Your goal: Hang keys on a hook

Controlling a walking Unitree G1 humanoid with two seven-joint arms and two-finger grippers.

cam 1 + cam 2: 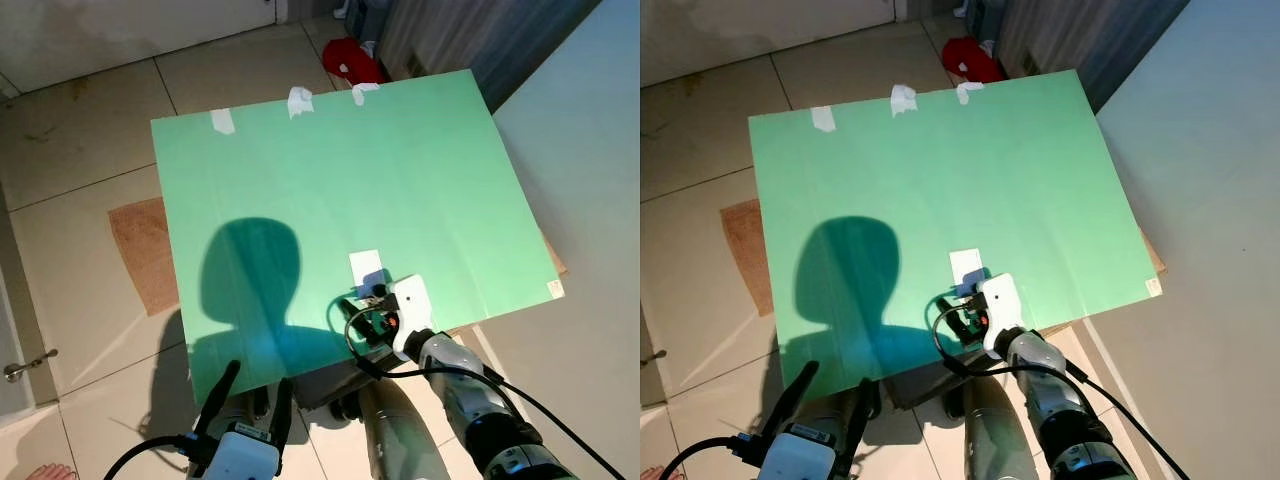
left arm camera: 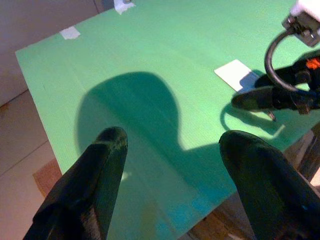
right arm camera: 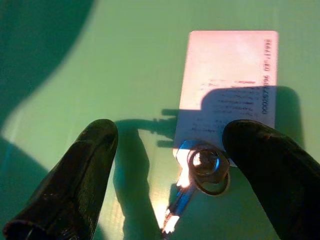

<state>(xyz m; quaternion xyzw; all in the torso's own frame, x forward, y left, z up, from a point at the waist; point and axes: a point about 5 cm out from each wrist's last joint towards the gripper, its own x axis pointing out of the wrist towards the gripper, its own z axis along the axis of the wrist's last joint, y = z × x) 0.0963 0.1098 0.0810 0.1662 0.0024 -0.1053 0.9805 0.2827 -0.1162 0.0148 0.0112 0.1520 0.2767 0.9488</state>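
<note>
Keys [image 3: 197, 177] lie flat on the green bench [image 1: 300, 180], their ring touching a white card's [image 3: 230, 75] near edge. Right gripper [image 3: 170, 165] hovers over them, jaws wide to straddle the ring; left gripper [image 2: 172, 165] idles, jaws apart.

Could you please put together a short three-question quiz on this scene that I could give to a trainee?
1. True or false: the right hand is already shut on the keys.
2. What do the keys lie against?
A. a strip of tape
B. the white card
C. a red cloth
3. Fill in: the left hand hangs open at the near edge of the ____ board.

Key:
1. False: its fingers stand open on either side of the keys, which lie on the board.
2. B: the key ring sits at the card's near edge.
3. green
</note>
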